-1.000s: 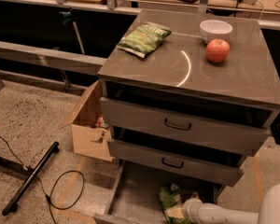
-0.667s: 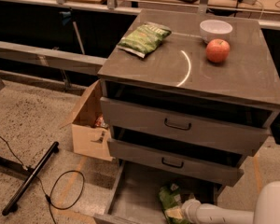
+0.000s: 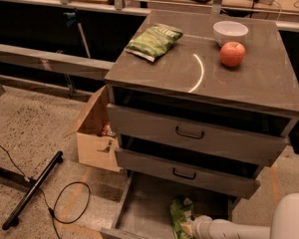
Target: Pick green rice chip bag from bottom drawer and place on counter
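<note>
The green rice chip bag (image 3: pixel 178 217) is a bright light-green pouch lying in the open bottom drawer (image 3: pixel 144 208), near the drawer's middle. My gripper (image 3: pixel 192 228) reaches in from the lower right on a white arm. It sits right at the bag's lower right edge, low in the drawer. The counter (image 3: pixel 189 68) is the dark grey-brown top of the cabinet, marked with a pale arc.
On the counter lie a darker olive-green chip bag (image 3: pixel 153 41), a white bowl (image 3: pixel 230 32) and a red apple (image 3: pixel 232 54). The two upper drawers (image 3: pixel 189 133) are slightly pulled out. An open cardboard box (image 3: pixel 94 133) stands left of the cabinet. A black stand and cable (image 3: pixel 32 190) lie on the floor.
Nothing has clearly moved. The gripper stays at the bag in the bottom drawer.
</note>
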Action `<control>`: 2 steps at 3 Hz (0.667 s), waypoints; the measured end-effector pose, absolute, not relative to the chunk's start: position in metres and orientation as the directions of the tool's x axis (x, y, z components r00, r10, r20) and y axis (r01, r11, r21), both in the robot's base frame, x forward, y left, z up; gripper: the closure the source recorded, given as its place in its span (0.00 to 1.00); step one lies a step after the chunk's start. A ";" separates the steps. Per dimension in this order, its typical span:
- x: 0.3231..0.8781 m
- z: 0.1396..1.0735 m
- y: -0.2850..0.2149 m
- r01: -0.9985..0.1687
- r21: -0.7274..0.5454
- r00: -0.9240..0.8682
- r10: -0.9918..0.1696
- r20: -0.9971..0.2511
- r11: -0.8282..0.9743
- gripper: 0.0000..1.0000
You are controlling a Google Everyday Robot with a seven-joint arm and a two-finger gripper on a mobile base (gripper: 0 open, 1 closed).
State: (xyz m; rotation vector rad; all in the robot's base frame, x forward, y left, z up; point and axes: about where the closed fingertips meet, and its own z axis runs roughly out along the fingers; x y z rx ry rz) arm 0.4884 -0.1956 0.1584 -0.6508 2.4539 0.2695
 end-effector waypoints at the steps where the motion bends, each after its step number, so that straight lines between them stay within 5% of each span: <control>1: 0.483 0.164 -0.191 -0.507 0.065 -0.716 -0.378 -0.587 0.860 0.83; 2: 0.485 0.192 -0.188 -0.522 0.095 -0.686 -0.351 -0.637 0.848 1.00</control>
